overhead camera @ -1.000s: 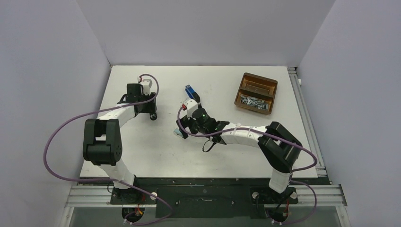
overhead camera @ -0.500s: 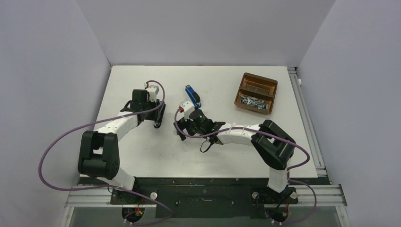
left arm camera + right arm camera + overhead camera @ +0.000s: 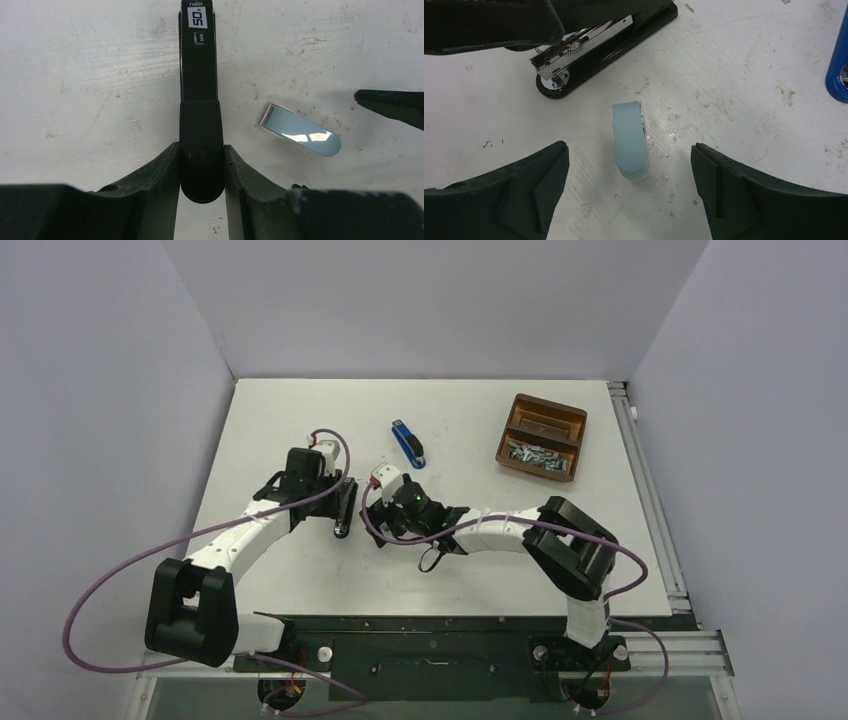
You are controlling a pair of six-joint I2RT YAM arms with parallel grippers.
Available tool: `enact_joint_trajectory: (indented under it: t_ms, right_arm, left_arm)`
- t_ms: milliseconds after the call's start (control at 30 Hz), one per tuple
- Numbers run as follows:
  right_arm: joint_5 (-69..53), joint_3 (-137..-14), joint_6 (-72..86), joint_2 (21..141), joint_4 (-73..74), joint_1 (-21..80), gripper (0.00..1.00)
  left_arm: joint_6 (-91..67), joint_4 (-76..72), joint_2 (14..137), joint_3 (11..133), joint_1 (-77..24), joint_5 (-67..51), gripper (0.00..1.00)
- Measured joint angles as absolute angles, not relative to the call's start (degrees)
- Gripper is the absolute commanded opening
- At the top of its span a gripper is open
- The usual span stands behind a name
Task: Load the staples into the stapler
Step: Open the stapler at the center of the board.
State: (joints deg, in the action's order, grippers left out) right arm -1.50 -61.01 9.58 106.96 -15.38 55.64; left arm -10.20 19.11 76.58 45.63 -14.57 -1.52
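- Left jaws pinch the black stapler [image 3: 200, 100]; hold it up above the counter [image 3: 75, 75].
- Right jaws, spread wide, hover over a pale blue piece [image 3: 630, 140] beside that stapler.
- Staples [image 3: 535, 453] lie in the tray [image 3: 553, 403], well right of it.

Top overhead, far; wrist views close, share black stapler [image 3: 200, 90].

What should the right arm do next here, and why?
Probably move the right fingers to the black stapler and close them on it, to take it from the left. They stand wide open near it, above the table, while the left fingers clamp the black stapler.
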Motion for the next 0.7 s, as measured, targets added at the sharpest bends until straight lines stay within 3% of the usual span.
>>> enact_joint_trajectory:
  t_ms: [267,500,700]
  right_arm:
    - [1.9,-59.5,9.2,108.8,-16.9,57.4,0.96]
    - [12.2,-53.3,8.8,101.2,-19.9,64.9,0.95]
    - [13.0,-54.3,10.0,101.7,-24.1,68.1,0.96]
  left_arm:
    - [-16.5,24.2,73.7,45.7,-14.7,-2.9,0.14]
    - [-20.9,30.2,73.5,48.9,-14.9,-4.7,0.07]
    - [-23.3,36.7,69.5,50.2,-15.0,-5.0,0.03]
